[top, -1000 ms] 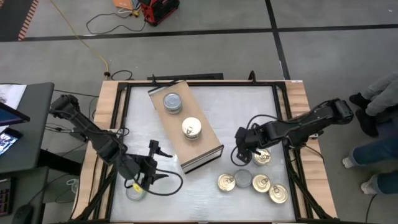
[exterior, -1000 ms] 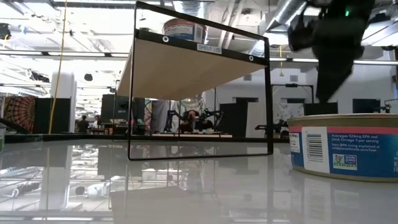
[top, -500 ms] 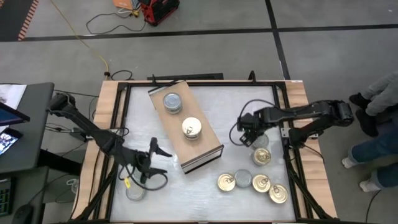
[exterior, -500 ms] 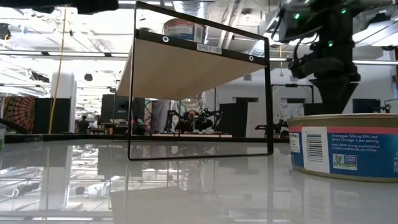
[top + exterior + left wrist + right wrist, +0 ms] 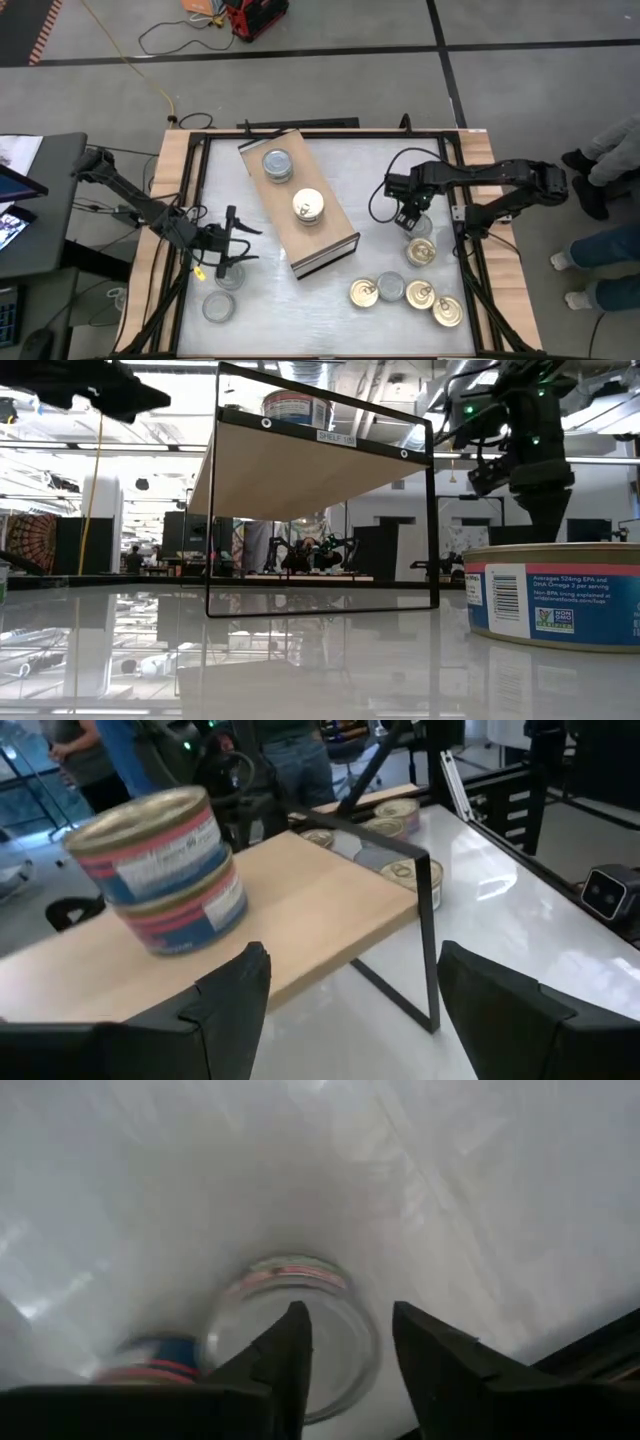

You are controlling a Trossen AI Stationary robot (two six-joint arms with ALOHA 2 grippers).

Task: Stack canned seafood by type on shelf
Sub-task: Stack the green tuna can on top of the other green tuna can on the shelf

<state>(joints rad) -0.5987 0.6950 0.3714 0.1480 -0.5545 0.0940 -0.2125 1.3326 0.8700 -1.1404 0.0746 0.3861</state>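
The shelf [image 5: 298,200] is a light-wood board lying slantwise mid-table, with its dark-framed open end [image 5: 320,510] facing near. On it stand a silver-topped stack of tins [image 5: 277,164] and a gold-topped tin [image 5: 308,205]. My left gripper [image 5: 233,243] is open and raised by the table's left side; its wrist view faces the shelf [image 5: 300,900] and the stacked tins [image 5: 160,870]. A silver tin [image 5: 218,305] rests on the table nearer than it. My right gripper [image 5: 408,208] is open and points down above a silver tin [image 5: 290,1285].
Several tins sit loose at the table's near right: gold tops [image 5: 420,252] [image 5: 363,292] [image 5: 447,311] and a silver one [image 5: 390,288]. One blue-labelled tin [image 5: 560,595] stands close to the low camera. A dark frame rims the table. A person's legs [image 5: 605,240] are beyond the right edge.
My left gripper has sunk a little and drawn away from the silver tin at the near left, toward the far edge, and has turned to face the shelf; the tin stays put. My right gripper has moved from the near-right tins toward the far edge.
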